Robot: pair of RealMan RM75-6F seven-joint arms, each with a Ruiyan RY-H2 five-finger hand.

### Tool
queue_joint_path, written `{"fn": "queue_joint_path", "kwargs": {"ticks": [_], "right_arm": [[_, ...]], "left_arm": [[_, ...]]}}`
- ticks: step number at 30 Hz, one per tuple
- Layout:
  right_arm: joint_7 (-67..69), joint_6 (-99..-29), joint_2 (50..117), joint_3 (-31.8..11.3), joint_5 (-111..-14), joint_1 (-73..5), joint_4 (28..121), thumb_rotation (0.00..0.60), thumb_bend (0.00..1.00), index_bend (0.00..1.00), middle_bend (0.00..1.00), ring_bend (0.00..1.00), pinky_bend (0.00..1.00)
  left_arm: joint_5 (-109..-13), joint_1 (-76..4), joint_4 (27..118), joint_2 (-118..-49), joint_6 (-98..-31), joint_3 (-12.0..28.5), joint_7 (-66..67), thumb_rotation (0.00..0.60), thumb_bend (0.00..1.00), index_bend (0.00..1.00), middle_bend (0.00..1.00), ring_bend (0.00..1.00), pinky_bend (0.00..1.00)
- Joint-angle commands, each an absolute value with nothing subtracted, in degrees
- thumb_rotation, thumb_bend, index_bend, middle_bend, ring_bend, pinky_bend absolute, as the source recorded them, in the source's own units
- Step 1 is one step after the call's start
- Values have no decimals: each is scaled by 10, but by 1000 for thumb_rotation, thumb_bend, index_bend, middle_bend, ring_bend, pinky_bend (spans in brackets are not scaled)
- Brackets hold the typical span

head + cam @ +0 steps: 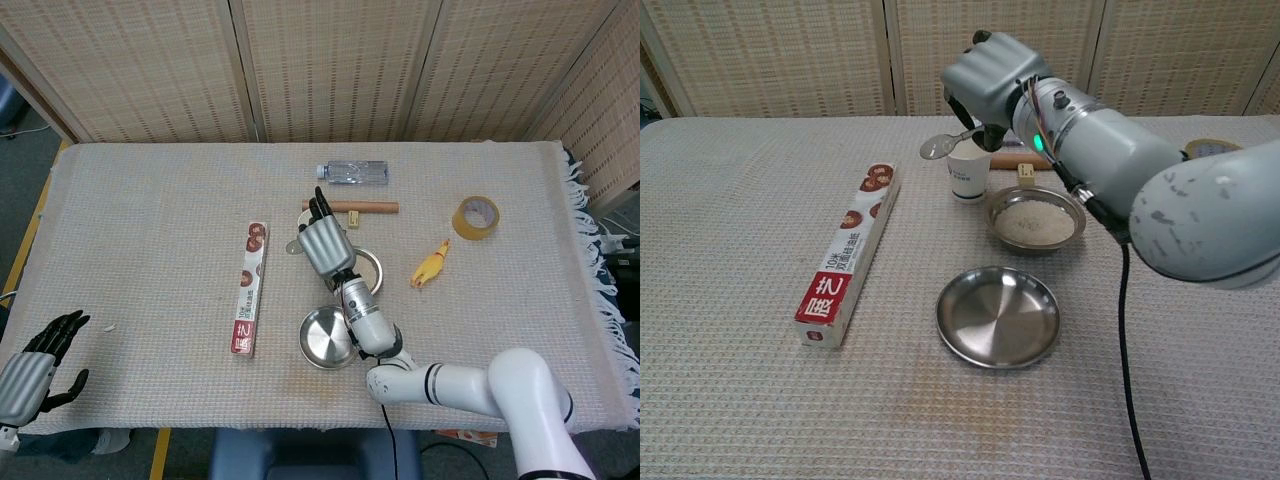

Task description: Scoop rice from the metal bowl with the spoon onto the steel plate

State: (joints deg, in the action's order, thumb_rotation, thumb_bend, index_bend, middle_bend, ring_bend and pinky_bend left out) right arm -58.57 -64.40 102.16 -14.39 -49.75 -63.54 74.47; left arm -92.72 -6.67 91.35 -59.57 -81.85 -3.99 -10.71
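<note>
Right hand (990, 75) pinches the light, rigid, probably slick spoon (940, 146) by its handle, bowl level; left hand (35, 365) idles, fingers spread.

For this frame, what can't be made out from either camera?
- Head view: the paper cup and most of the spoon are hidden under the right hand.
- Chest view: how the fingers grip the spoon handle is hidden by the hand's back.
- Chest view: the left hand is out of frame.
- Both views: the foil box small print is too small to read.
</note>
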Motion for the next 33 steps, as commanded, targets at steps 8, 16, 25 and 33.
{"fn": "queue_joint_path", "kwargs": {"ticks": [8,16,25,33], "right_arm": [[-381,-702,812,26,-712,-411,1036,600,417,819,557,125,0],[-317,-661,901,34,-728,-389,917,600,417,820,557,125,0],[-307,-635,965,12,-749,-392,850,600,417,812,557,125,0],[-355,-620,982,8,-746,-391,835,600,337,152,176,9,0]], "left_arm": [[-933,-63,928,-599,-821,-43,-79,600,445,0,0,0,180],[-947,-56,933,-602,-833,-49,-64,600,444,0,0,0,180],[-946,-55,929,-598,-838,-47,-78,600,444,0,0,0,180],[-945,-56,927,-597,-835,-46,-84,600,444,0,0,0,180]]}}
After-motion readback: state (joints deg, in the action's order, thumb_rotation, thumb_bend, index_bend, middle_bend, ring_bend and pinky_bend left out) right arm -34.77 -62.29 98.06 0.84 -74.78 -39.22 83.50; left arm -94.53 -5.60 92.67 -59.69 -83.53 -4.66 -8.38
